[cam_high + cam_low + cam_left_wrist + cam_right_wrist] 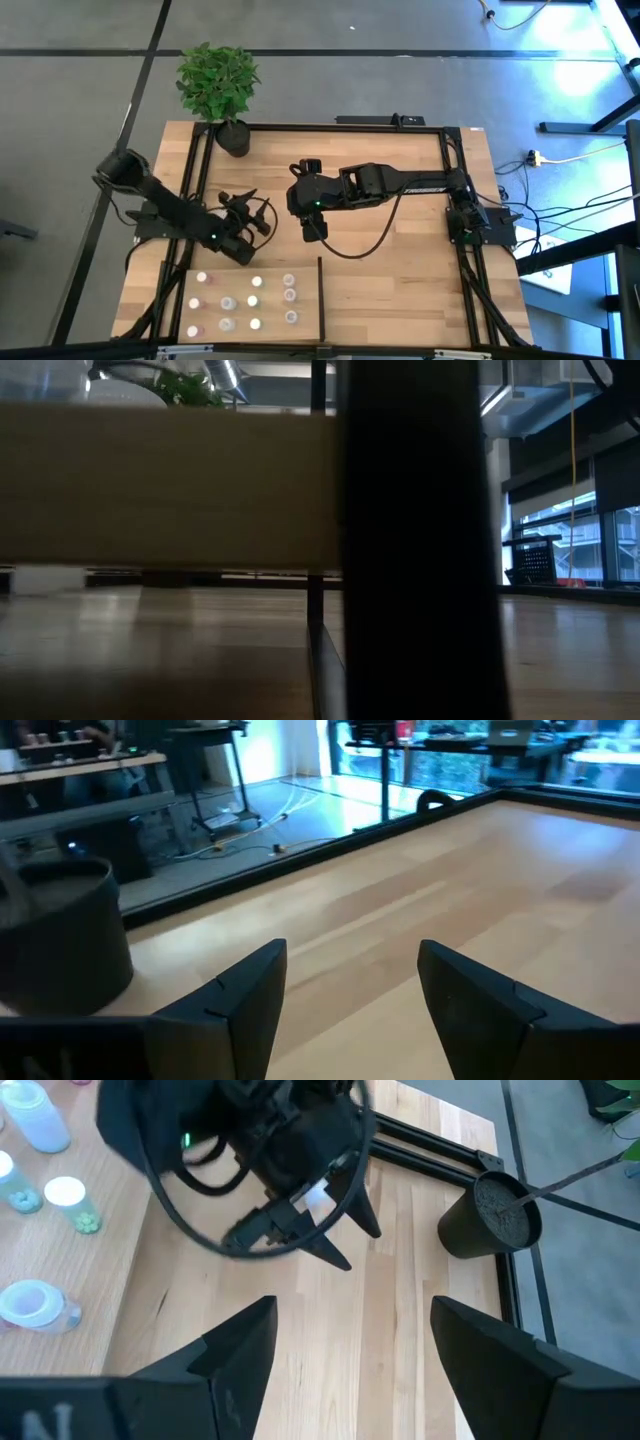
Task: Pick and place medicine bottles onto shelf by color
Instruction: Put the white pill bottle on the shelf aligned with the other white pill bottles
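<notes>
Step in hand: between picks, by my reading; neither hand carried anything.
Left hand (243, 203): fingers spread and empty, over bare boards just beyond the bottles.
Right hand (313, 231): fingers spread wide and empty, near mid-table, looking toward the left hand.
Medicine bottles (254, 300): about a dozen, standing in loose rows on the shelf (170, 290), at the table's near left.
Next move: probably lowering a hand over one small bottle and closing squarely on it.
Surface: light-wood table (400, 270) with black rails; plant pot (234, 137) at the far left.
Room: grey floor, cables, bright windows.
</notes>
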Robot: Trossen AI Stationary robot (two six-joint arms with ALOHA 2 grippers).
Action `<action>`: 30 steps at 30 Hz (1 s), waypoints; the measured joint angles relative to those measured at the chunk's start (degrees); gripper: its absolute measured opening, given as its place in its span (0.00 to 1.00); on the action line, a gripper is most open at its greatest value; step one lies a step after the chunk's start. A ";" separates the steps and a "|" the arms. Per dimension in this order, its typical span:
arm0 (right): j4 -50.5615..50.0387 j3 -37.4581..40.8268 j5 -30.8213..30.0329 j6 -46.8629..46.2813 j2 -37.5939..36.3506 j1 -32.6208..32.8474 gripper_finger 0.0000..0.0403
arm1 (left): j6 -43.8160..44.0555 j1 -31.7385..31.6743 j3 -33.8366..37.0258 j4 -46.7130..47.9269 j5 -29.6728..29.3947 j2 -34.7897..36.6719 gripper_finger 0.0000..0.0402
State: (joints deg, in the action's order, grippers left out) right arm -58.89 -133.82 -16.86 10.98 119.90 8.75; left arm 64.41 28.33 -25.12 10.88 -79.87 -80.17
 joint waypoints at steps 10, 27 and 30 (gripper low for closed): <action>0.00 0.00 0.00 0.01 0.00 0.00 0.66 | -17.52 2.77 0.00 0.03 6.08 17.28 0.55; 0.00 0.00 0.00 0.01 0.00 0.00 0.66 | -25.55 -2.34 -9.57 24.95 31.72 29.90 0.55; 0.00 0.00 0.00 0.00 0.00 0.02 0.66 | -23.15 -4.94 -14.45 34.36 38.74 29.27 0.55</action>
State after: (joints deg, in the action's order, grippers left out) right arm -58.89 -133.82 -16.86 10.97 119.90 8.78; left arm 41.27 23.40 -39.57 45.24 -41.13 -50.90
